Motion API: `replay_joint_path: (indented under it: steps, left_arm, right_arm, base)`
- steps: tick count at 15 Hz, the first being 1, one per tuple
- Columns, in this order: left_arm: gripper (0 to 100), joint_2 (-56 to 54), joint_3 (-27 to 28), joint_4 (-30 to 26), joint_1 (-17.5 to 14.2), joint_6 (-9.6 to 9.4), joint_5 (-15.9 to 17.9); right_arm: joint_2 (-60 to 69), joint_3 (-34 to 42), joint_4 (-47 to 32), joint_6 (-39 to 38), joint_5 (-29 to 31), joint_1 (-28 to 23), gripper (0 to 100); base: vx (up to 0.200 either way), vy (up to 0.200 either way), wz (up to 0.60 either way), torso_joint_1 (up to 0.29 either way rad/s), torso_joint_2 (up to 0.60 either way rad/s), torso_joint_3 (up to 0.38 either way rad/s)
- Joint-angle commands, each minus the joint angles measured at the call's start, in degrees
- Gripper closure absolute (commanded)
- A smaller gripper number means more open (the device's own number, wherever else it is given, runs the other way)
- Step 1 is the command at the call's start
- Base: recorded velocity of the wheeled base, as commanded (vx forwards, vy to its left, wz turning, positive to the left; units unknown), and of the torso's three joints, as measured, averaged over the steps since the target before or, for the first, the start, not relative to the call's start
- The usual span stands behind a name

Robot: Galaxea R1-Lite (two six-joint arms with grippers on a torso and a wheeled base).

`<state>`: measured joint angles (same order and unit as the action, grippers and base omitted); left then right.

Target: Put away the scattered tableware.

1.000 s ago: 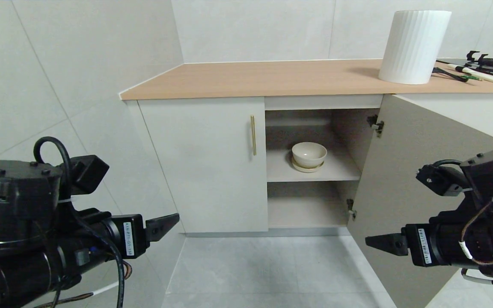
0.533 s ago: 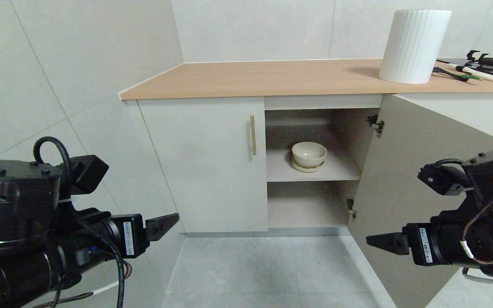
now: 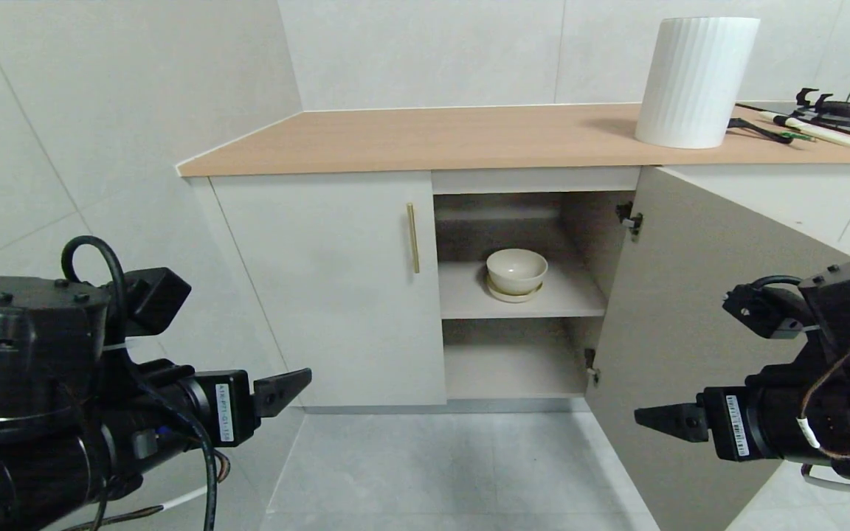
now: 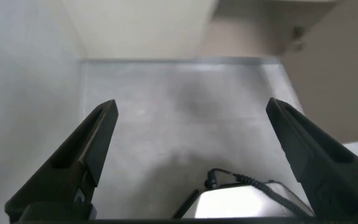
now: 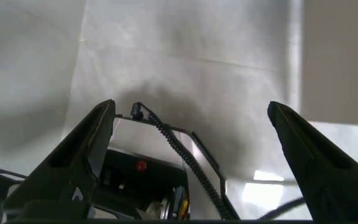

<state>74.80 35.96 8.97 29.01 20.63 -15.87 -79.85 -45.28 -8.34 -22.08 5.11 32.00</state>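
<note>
Your left end effector (image 4: 191, 112) and right end effector (image 5: 191, 109) hang spread above the floor (image 3: 432, 472); a cream bowl (image 3: 516, 268) sits on a saucer (image 3: 512, 297) on the upper cabinet shelf (image 3: 576, 293).

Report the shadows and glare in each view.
Head view: the white ribbed container casts a soft shadow leftward on the countertop; the open cabinet is dim inside, yet the bowl is readable. Left wrist view: the floor is softly lit, without hard shadow edges. Right wrist view: bright reflections glare off the floor.
</note>
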Motion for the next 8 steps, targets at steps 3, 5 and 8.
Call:
replay_joint_path:
  steps: [3, 5, 8]
  left_arm:
    - [0, 0.08, -0.01, -0.01, -0.01, 0.03, 0.05]
    - [0, 0.08, -0.01, -0.01, -0.01, -0.06, 0.05]
    - [0, 0.08, -0.1, -0.01, -0.01, -0.06, 0.05]
  right_arm:
    - [0.04, -0.34, -2.12, 0.46, 0.08, -0.1, 0]
    - [0.13, -0.43, -3.79, 1.25, 0.08, -0.1, 0]
    - [3.56, -0.95, -11.09, 5.82, 0.08, -0.27, 0]
  base:
    - [0.0, -0.2, 0.0, 0.007, 0.0, -0.002]
    - [0.0, -0.2, 0.0, 0.0, 0.01, 0.014]
    - [0.0, -0.067, 0.0, 0.002, 0.0, 0.001]
